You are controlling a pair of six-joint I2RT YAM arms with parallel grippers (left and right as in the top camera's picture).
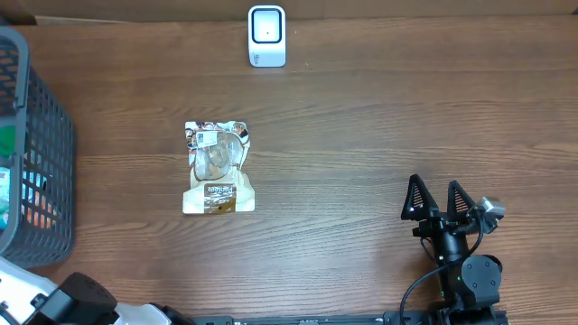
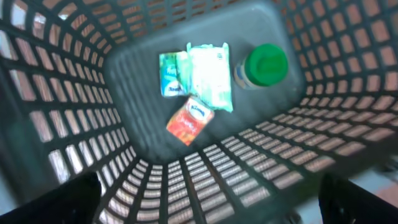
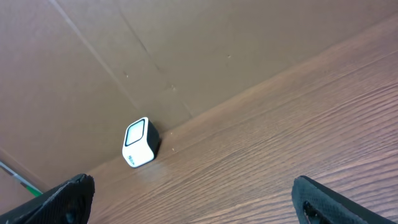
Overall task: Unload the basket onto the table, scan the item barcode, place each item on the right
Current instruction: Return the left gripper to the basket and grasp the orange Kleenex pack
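Observation:
A clear-and-gold snack pouch lies flat on the wooden table, left of centre, with a white label near its top edge. The white barcode scanner stands at the table's far edge; it also shows as the scanner in the right wrist view. My right gripper is held up at the right, well away from the pouch, and is open and empty as my right gripper. My left gripper is open and empty, looking down into the basket.
The dark grey mesh basket stands at the table's left edge. On its floor lie a green-capped bottle, green-and-white packets and an orange packet. A cardboard wall stands behind the scanner. Part of the left arm shows bottom left.

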